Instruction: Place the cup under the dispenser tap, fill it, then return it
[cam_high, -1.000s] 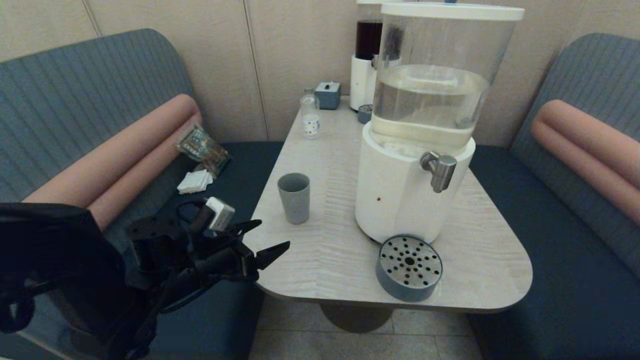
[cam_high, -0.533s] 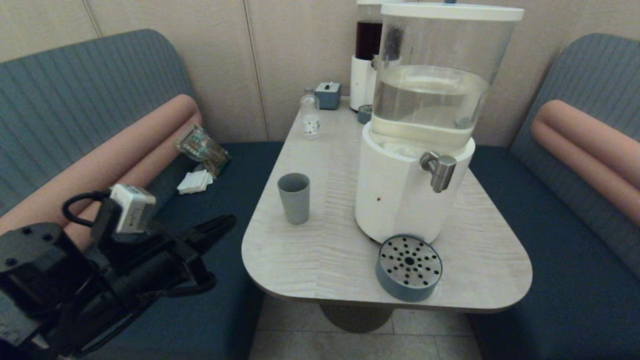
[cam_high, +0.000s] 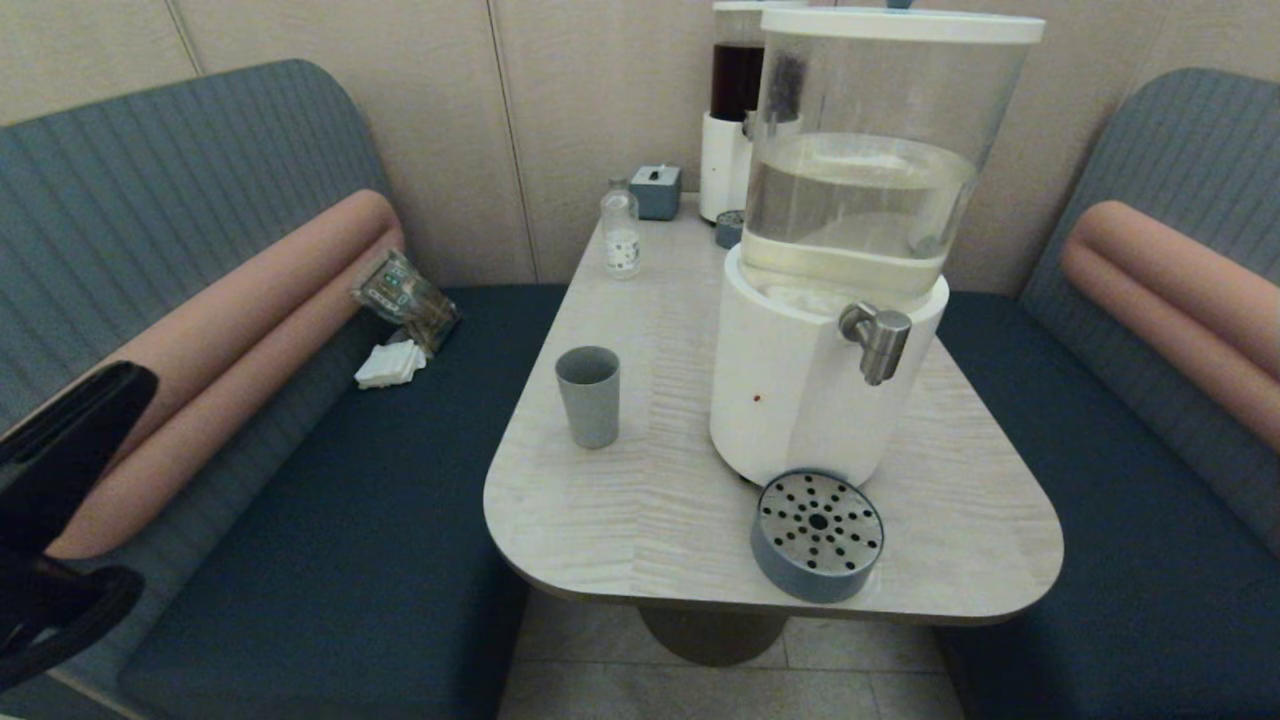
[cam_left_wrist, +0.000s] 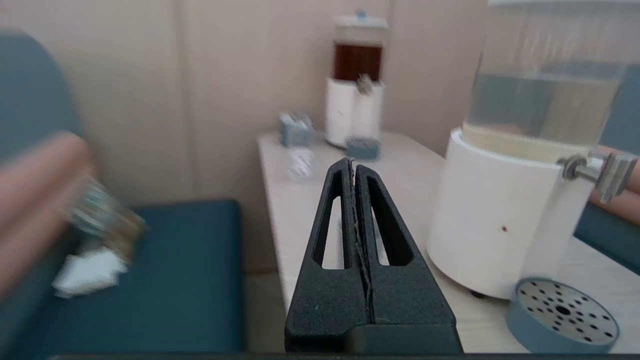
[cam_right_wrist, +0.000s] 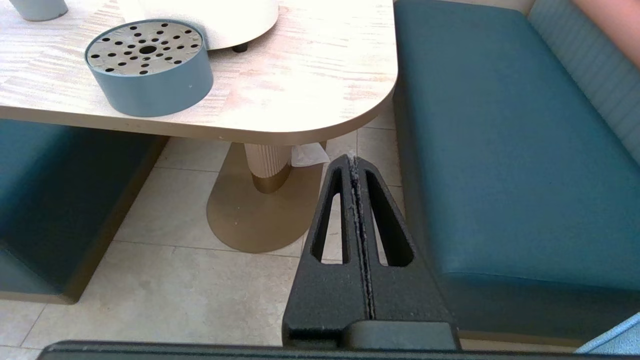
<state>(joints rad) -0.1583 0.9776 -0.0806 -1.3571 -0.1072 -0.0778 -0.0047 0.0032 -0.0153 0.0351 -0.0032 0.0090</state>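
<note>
The grey-blue cup (cam_high: 588, 395) stands upright on the table's left side, apart from both grippers; its base also shows in the right wrist view (cam_right_wrist: 38, 7). The steel dispenser tap (cam_high: 878, 342) juts from the white-based clear-tank dispenser (cam_high: 800, 400), and only a drip tray is under it. My left gripper (cam_left_wrist: 352, 163) is shut and empty, held off the table's left front, facing along the table toward the tap (cam_left_wrist: 606, 172). Only a black piece of the left arm (cam_high: 60, 470) shows in the head view. My right gripper (cam_right_wrist: 354, 159) is shut and empty, high over the floor beside the table's right front corner.
A round blue-grey tray (cam_high: 818, 535) with a perforated metal top sits below the tap near the table's front edge (cam_high: 760, 605). A small clear bottle (cam_high: 620, 235), a grey box (cam_high: 656, 190) and a dark-tank dispenser (cam_high: 730, 120) stand at the back. Blue benches flank the table.
My left arm has pulled back from the table's left front corner, leftward, almost out of the head view. Its gripper was open a second ago and is shut now. The cup has not moved.
</note>
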